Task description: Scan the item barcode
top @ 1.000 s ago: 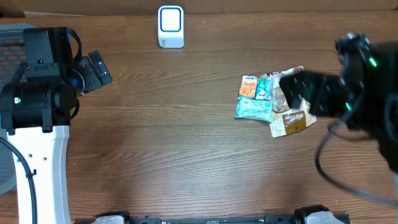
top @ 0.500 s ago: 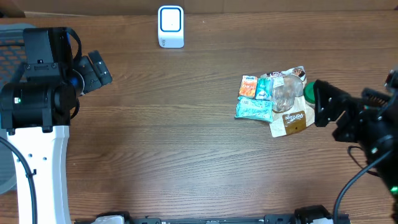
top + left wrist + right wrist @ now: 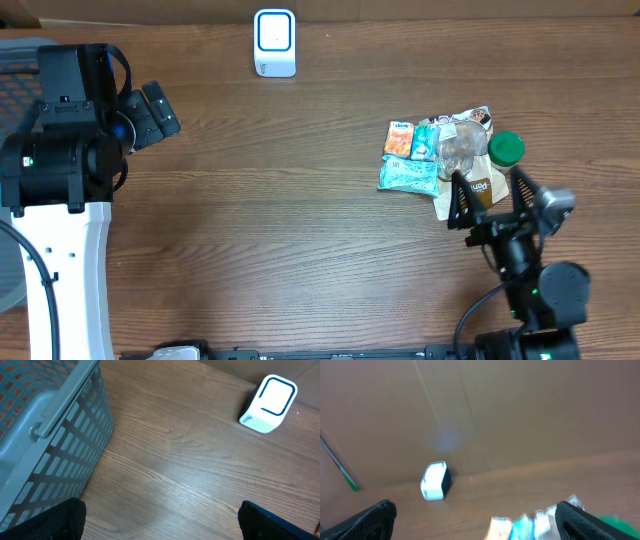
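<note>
Several snack packets lie in a pile (image 3: pixel 437 160) right of centre on the table: an orange one (image 3: pixel 400 138), a teal one (image 3: pixel 408 176) and a brown one (image 3: pixel 478 188). No barcode can be made out. The white barcode scanner (image 3: pixel 274 42) stands at the back edge. My right gripper (image 3: pixel 490 205) hovers open just in front of the pile, over the brown packet's near edge, holding nothing. Its wrist view shows the blurred packets (image 3: pixel 530 525) low between the fingers and the scanner (image 3: pixel 435 481) beyond. My left gripper (image 3: pixel 152 115) stays open at far left, empty (image 3: pixel 162 525).
A grey mesh basket (image 3: pixel 45 425) sits at the far left beside my left arm. A small round jar with a green lid (image 3: pixel 506 148) stands at the pile's right edge. Brown cardboard (image 3: pixel 470 410) backs the table behind the scanner (image 3: pixel 270 402).
My right arm has swung from the right side of the pile round to its front, now pointing toward the back of the table. The green lid is uncovered. The left arm has not moved.
</note>
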